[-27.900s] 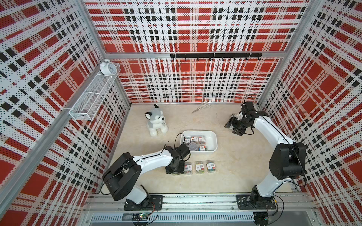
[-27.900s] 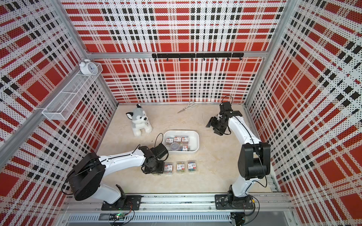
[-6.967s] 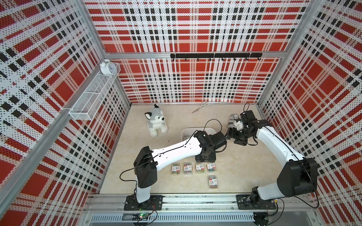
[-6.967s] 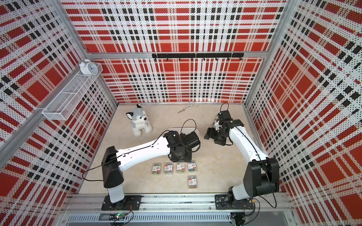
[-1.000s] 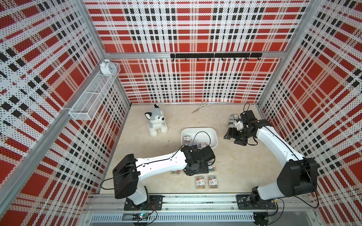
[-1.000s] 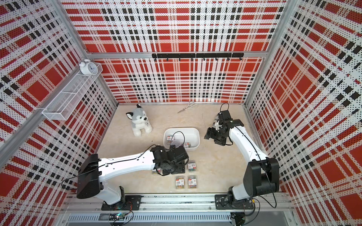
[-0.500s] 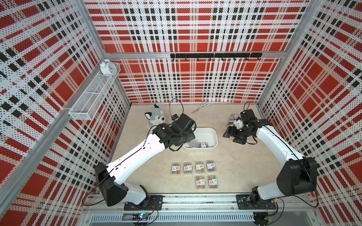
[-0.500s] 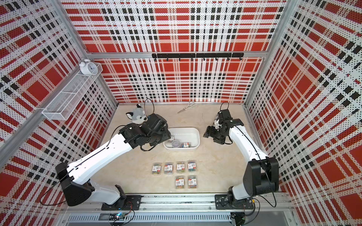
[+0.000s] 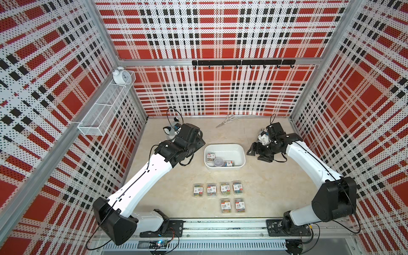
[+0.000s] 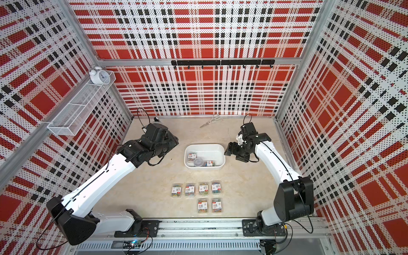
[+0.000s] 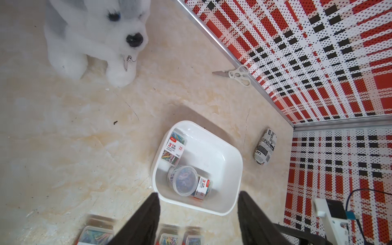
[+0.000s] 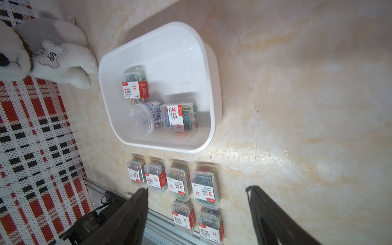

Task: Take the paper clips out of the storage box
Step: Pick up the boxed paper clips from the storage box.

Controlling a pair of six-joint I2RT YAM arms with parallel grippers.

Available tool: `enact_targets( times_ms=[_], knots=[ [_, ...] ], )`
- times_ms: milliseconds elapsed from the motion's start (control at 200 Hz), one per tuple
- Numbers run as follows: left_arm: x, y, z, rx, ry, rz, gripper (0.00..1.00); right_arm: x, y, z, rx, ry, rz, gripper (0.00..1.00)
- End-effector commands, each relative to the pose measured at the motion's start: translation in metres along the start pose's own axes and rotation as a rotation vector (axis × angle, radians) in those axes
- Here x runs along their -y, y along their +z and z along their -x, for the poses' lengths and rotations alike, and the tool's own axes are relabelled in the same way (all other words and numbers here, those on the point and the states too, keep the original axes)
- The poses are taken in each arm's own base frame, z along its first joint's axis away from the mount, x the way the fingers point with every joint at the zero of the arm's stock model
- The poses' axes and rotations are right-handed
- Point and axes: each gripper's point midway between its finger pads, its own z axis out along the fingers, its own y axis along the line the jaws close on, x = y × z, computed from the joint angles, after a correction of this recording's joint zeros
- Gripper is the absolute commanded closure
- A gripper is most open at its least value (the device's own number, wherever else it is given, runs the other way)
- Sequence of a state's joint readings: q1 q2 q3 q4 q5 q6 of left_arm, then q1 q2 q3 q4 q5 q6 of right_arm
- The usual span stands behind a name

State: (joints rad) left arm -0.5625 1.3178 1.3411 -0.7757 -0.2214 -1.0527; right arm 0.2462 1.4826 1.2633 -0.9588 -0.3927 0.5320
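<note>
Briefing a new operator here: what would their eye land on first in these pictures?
The loud red, black and white plaid walls surround everything. Near the front of the table, six clip cases lie in two neat rows, while the white storage box mid-table holds two more cases and a round tub.

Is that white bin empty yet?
Not empty: the storage box holds two clip cases and a round tub; six more cases lie outside it.
</note>
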Motion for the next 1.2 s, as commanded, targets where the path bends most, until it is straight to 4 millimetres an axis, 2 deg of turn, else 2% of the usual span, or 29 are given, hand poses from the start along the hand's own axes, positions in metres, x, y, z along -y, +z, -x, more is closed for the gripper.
enact_targets(
  times_ms=[0,55,140,210,346,466,496,711,847,932,1077,1197],
  knots=[
    [0.002,0.017,0.015,-0.008,0.043,-0.022,0.36,0.012,-0.01,0.006,0.039,-0.015,-0.097,0.22],
    [-0.001,0.023,0.023,-0.012,0.079,-0.015,0.35,0.017,-0.017,0.014,0.068,0.013,-0.153,0.23],
    [-0.013,0.031,0.036,-0.008,0.106,0.005,0.34,0.005,-0.026,0.026,0.104,0.064,-0.173,0.23],
    [-0.021,0.039,0.046,-0.016,0.096,-0.013,0.34,-0.009,-0.024,0.03,0.121,0.053,-0.201,0.23],
    [-0.037,0.051,0.058,-0.022,0.111,-0.007,0.34,-0.042,0.003,0.025,0.075,0.024,-0.229,0.23],
    [-0.047,0.056,0.055,-0.044,0.15,0.008,0.32,-0.075,0.032,0.016,0.013,-0.041,-0.271,0.23],
    [-0.057,0.057,0.064,-0.032,0.137,0.026,0.32,-0.081,0.038,0.014,-0.009,-0.058,-0.283,0.23],
    [-0.073,0.059,0.057,-0.058,0.154,0.054,0.3,-0.121,0.082,0.0,-0.136,-0.189,-0.351,0.2],
    [-0.083,0.062,0.045,-0.085,0.153,0.068,0.29,-0.13,0.104,-0.009,-0.191,-0.218,-0.375,0.18],
    [-0.085,0.062,0.039,-0.094,0.167,0.072,0.28,-0.131,0.11,-0.012,-0.207,-0.209,-0.381,0.17],
    [-0.084,0.059,0.047,-0.067,0.206,0.092,0.27,-0.13,0.116,-0.019,-0.237,-0.199,-0.386,0.15],
    [-0.083,0.064,0.045,-0.08,0.217,0.099,0.26,-0.129,0.123,-0.026,-0.265,-0.199,-0.389,0.15]
  ],
)
